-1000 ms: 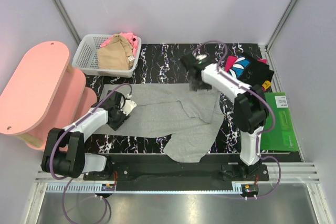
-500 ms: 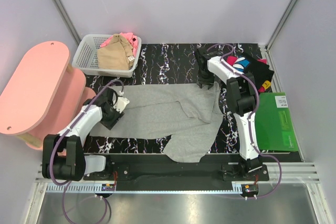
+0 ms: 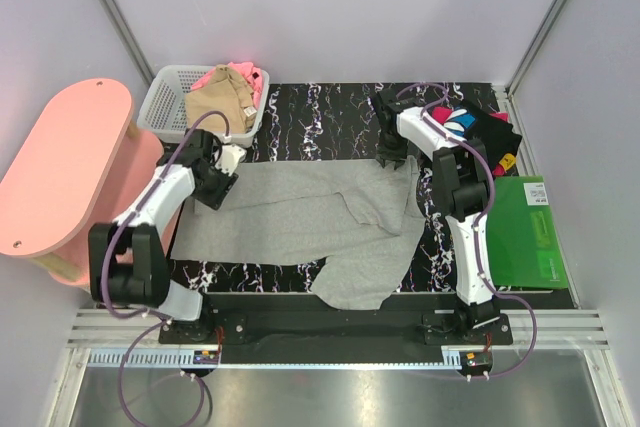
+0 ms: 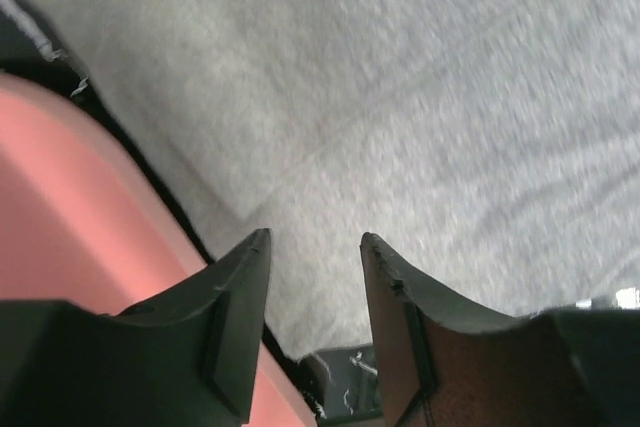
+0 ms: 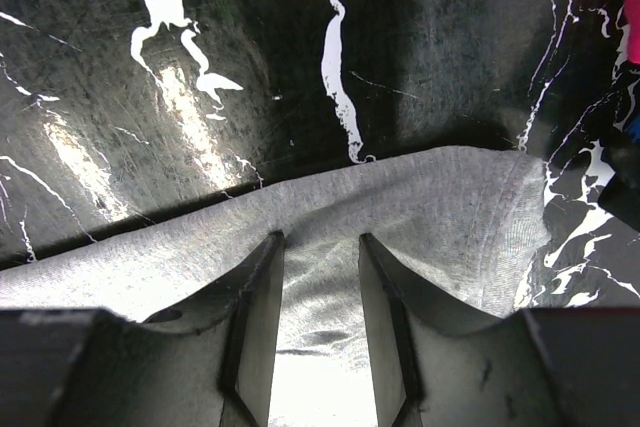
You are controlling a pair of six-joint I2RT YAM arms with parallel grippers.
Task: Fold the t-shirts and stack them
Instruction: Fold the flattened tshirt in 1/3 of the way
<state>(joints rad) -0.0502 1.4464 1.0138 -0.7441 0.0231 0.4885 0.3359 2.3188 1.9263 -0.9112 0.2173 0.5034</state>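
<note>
Light-grey t-shirt (image 3: 300, 212) lies flat on the table (image 3: 300, 117), long axis left-right, with left gripper (image 4: 315, 237) jaws parted over its far-left corner and right gripper (image 5: 320, 237) jaws parted astride its far-right hem.

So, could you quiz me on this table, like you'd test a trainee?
1. True or false: the grey tee lies on the table.
2. Where is the tan tee? A. in the basket B. on the green board C. on the pink stool
3. What colour is the tee at the table's far right corner?

Key: 1 true. 2 A. 3 black: the black tee.
</note>
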